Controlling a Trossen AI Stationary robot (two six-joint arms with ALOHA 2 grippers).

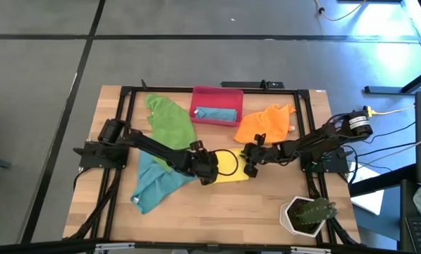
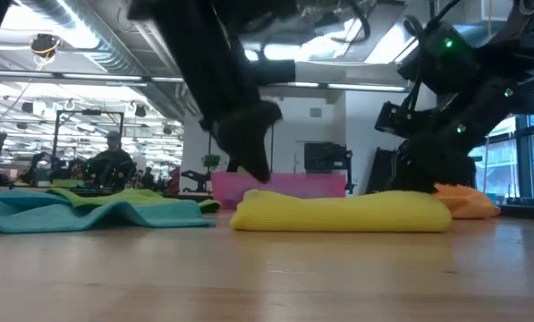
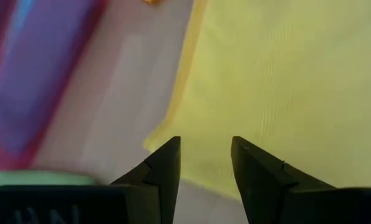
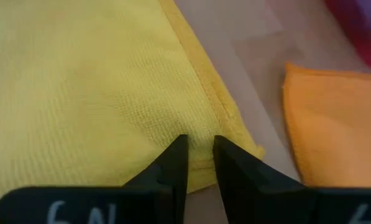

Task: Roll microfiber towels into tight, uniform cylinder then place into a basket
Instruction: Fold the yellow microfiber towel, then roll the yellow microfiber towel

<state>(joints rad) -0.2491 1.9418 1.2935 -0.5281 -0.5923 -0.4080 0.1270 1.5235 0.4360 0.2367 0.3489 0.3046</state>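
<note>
A yellow towel [image 1: 231, 168] lies folded thick on the table's middle [image 2: 338, 213]. My left gripper [image 3: 204, 149] hovers open just above its left end [image 1: 214, 169], fingers clear of the cloth in the low view [image 2: 256, 165]. My right gripper [image 4: 197, 146] is at the towel's right end [image 1: 251, 161], shut on it. The red-pink basket [image 1: 216, 106] stands at the far edge with a teal towel [image 1: 217, 113] inside. Green [image 1: 171, 121], teal [image 1: 154, 185] and orange [image 1: 265, 124] towels lie spread around. My right gripper pinches the yellow towel's hemmed edge [image 4: 201, 132] close to a corner, between its two fingertips. The fingers slant down from the table's right. One layer or several, I cannot tell. The towel lies flat on the table, slack.
A white pot with a green plant [image 1: 307, 215] stands at the near right corner. A black frame [image 1: 125, 95] runs around the table's edges. Bare wood [image 1: 224, 212] lies between the yellow towel and the near edge.
</note>
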